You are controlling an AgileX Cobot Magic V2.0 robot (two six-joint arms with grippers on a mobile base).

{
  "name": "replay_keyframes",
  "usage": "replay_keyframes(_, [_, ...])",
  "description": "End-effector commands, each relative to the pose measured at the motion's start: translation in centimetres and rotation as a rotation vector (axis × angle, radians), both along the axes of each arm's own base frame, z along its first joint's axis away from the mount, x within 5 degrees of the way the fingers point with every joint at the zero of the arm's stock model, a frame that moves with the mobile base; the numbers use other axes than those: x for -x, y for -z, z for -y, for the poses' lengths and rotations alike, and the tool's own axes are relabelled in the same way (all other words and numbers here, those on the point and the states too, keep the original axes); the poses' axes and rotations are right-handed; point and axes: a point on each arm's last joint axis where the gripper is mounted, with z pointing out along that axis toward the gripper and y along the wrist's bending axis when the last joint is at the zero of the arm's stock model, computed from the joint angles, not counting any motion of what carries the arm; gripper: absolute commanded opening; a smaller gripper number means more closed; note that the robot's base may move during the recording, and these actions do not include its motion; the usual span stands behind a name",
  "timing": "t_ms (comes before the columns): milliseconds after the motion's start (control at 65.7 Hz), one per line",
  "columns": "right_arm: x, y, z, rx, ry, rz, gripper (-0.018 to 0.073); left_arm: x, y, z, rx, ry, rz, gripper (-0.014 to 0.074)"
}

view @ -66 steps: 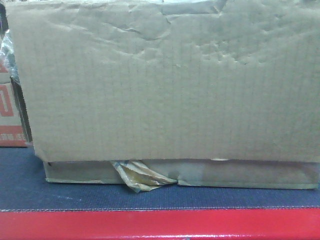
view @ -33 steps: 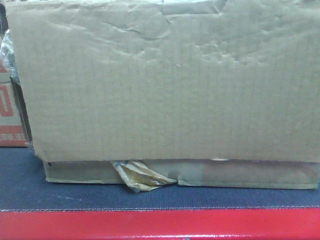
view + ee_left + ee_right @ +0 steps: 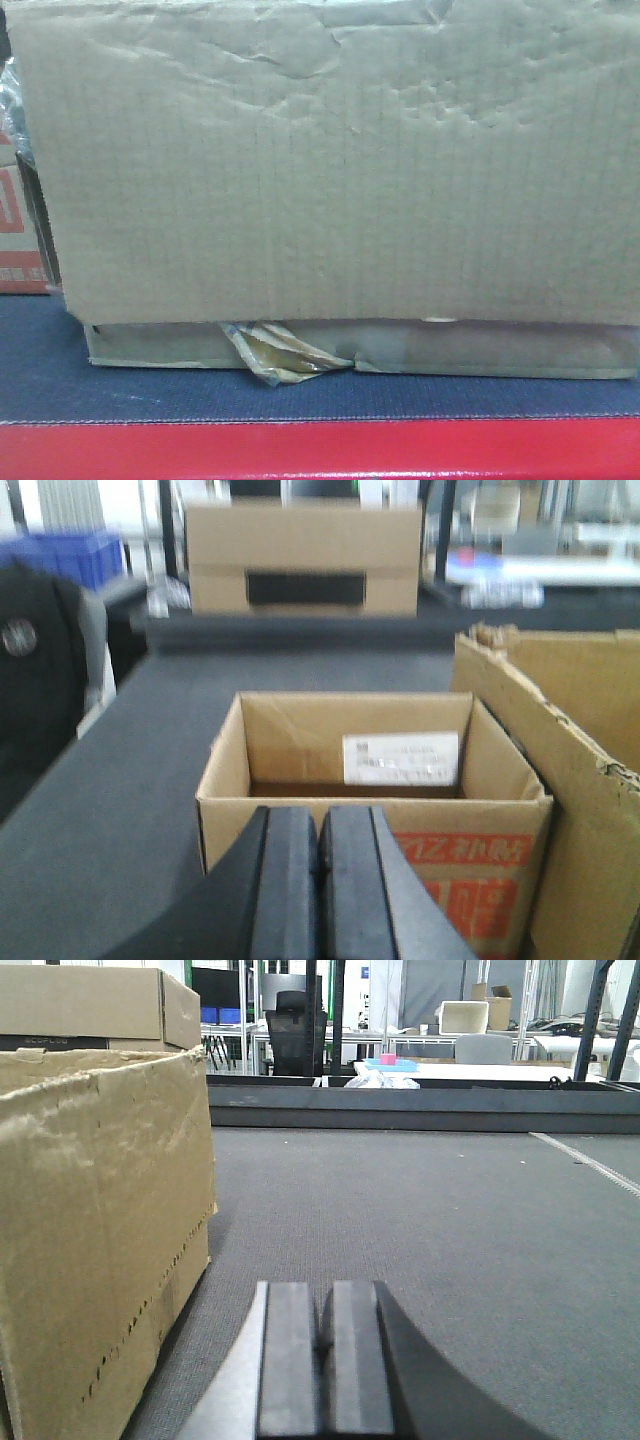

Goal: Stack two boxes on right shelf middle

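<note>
You see the tall dented box (image 3: 330, 170) atop the flatter box (image 3: 480, 348), near the front edge of the felt platform (image 3: 150, 395), your left claw (image 3: 320, 880) and right claw (image 3: 325, 1360) both pressed together

Dim greenish front view; left wrist blurred.

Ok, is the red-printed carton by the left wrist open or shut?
Open. The left wrist view looks straight into the red-printed carton: bare inner walls, a white label on the far one, no flaps over the top.
</note>
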Motion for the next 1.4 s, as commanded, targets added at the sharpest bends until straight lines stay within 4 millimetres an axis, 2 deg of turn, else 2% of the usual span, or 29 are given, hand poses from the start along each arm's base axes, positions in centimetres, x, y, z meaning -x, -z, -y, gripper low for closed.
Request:
replay_keyframes(0, [0.0, -0.2, 0.0, 0.002, -0.002, 0.021, -0.0162, -1.9, -1.9, 0.0, 0.000, 0.004, -0.113, -0.0111])
replay_keyframes(152, [0.0, -0.2, 0.0, 0.002, -0.002, 0.021, -0.0162, -6.7, -3.7, 0.1, 0.006, 0.010, -0.282, -0.0111])
replay_keyframes(304, [0.0, -0.2, 0.0, 0.002, -0.002, 0.021, -0.0162, -10.7, -5.5, 0.2, 0.029, 0.011, -0.271, -0.0111])
replay_keyframes(396, [0.0, -0.2, 0.0, 0.002, -0.002, 0.021, -0.0162, -12.5, -5.6, 0.3, 0.070, 0.018, -0.290, -0.0111])
replay_keyframes(563, [0.0, -0.2, 0.0, 0.002, -0.002, 0.021, -0.0162, -14.5, -5.2, 0.5, 0.124, 0.025, -0.329, -0.0111])
replay_keyframes(670, [0.0, -0.2, 0.0, 0.002, -0.002, 0.021, -0.0162, -16.4, -5.2, 0.1, 0.106, 0.012, -0.431, -0.0111])
replay_keyframes(822, [0.0, -0.2, 0.0, 0.002, -0.002, 0.021, -0.0162, -20.0, -5.4, -1.6, 0.059, -0.006, -0.626, -0.0111])
replay_keyframes(1035, [0.0, -0.2, 0.0, 0.002, -0.002, 0.021, -0.0162, -24.3, -6.9, -3.9, 0.013, 0.109, -0.728, -0.0111])
replay_keyframes(1202, [0.0, -0.2, 0.0, 0.002, -0.002, 0.021, -0.0162, -26.9, -6.5, -5.7, 0.004, 0.094, -0.777, -0.0111])
replay_keyframes(1278, [0.0, -0.2, 0.0, 0.002, -0.002, 0.021, -0.0162, -27.5, -5.8, -5.9, 0.008, 0.096, -0.798, -0.0076])
replay_keyframes(1385, [0.0, -0.2, 0.0, 0.002, -0.002, 0.021, -0.0162, -28.1, -4.7, -6.1, 0.010, 0.098, -0.836, 0.0100])
